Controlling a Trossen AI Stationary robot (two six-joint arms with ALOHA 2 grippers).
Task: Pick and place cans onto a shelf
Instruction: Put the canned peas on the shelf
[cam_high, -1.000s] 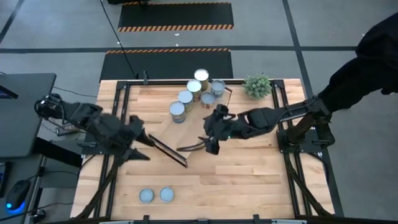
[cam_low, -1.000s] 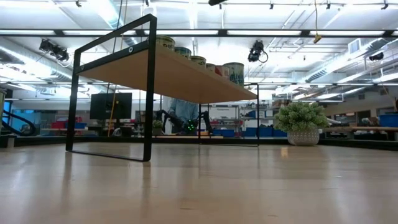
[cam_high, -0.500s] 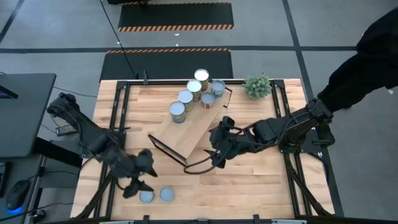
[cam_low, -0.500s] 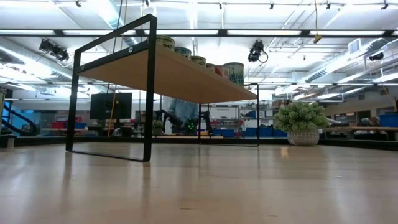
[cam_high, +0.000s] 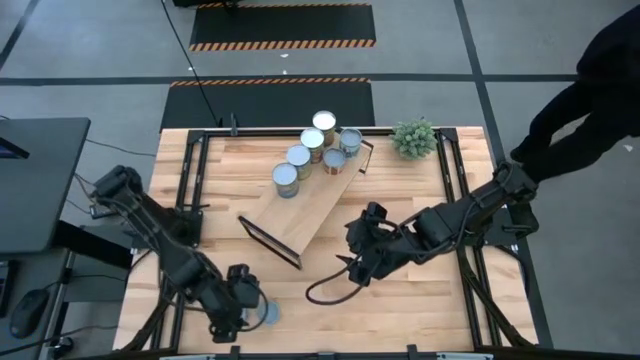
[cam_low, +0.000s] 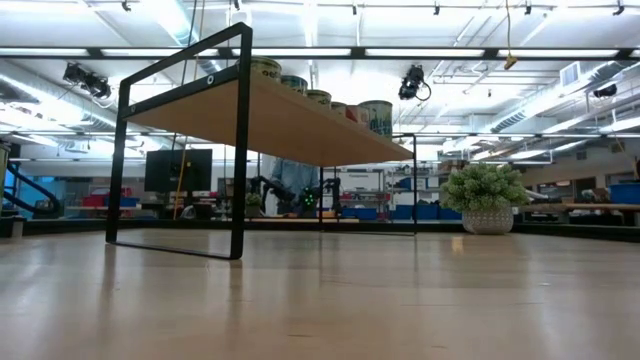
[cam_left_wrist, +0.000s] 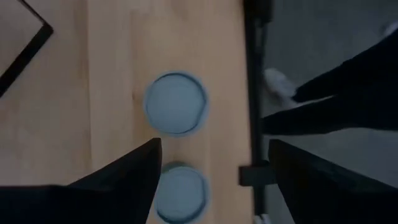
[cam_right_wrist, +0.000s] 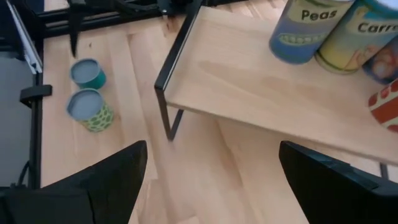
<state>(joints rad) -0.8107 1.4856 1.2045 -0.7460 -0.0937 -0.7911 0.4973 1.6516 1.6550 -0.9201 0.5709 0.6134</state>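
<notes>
An industrial lab or workshop is indicated by hazard-striped floor mats (cam_high: 282, 44), ceiling strip lights (cam_low: 400, 52), and blue storage bins (cam_low: 400, 212).

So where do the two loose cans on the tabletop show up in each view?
High: two loose cans at the near edge, partly under the left gripper.
Low: not visible.
Left wrist: centre frame, the nearer one between open jaws.
Right wrist: upper left.
Shared landmark: the shelf and its black end frame.
</notes>
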